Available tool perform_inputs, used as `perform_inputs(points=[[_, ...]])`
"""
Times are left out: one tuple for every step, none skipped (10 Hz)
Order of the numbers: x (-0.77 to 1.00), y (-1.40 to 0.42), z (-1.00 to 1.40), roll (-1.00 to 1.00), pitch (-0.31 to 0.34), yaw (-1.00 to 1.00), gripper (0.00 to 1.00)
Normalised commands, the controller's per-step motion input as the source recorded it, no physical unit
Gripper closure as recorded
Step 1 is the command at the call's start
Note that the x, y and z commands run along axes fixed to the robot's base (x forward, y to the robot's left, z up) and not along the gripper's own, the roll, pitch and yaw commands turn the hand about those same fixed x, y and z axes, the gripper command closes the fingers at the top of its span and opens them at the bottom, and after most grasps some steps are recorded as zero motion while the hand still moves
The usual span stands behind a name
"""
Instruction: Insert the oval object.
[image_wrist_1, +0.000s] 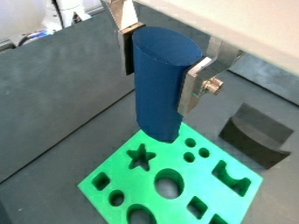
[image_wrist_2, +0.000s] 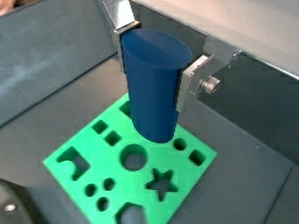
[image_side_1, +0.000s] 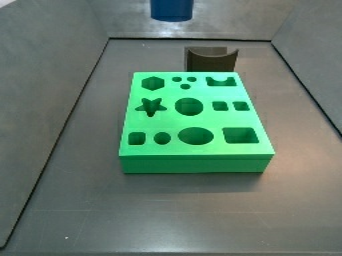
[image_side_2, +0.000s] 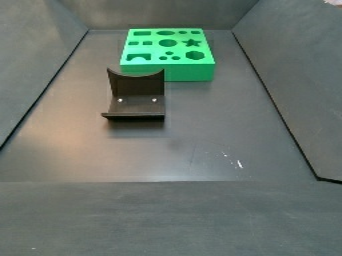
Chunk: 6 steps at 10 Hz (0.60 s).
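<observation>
The claw (image_wrist_1: 162, 68) was clamped on the oval object (image_wrist_1: 159, 83), blue and upright, held in the air above the green block (image_wrist_1: 176, 179) on the bench (image_side_2: 174, 150)

gripper: 1 (image_wrist_1: 162, 70), shut around the peg, high past the block's 12 o'clock edge in a side view
fingers: 2 (image_wrist_1: 197, 80)
oval object: 1 (image_wrist_1: 158, 83), blue
green block: 1 (image_side_1: 194, 150)
holes in block: 13 counted in a side view (1 star, 1 hexagon, 1 oval, 1 arch, rest rounds and squares)
fixture: 1 (image_side_2: 134, 95), dark
</observation>
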Motion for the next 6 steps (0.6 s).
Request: perform_inputs(points=[[0.25,-0.79,-1.0,0.02,0.0,0.13,1.0],[0.34,-0.72,-1.0,0.03,0.0,0.09,1.0],[0.39,-0.67,-1.0,0.05,0.0,0.09,1.0],[0.39,-0.57,-1.0,0.09,0.0,0.1,1.0],[0.49,-0.51,-1.0,0.05,-0.001,0.0,1.0],[0.49,-0.27,-1.0,0.11,0.0,-0.12,1.0]])
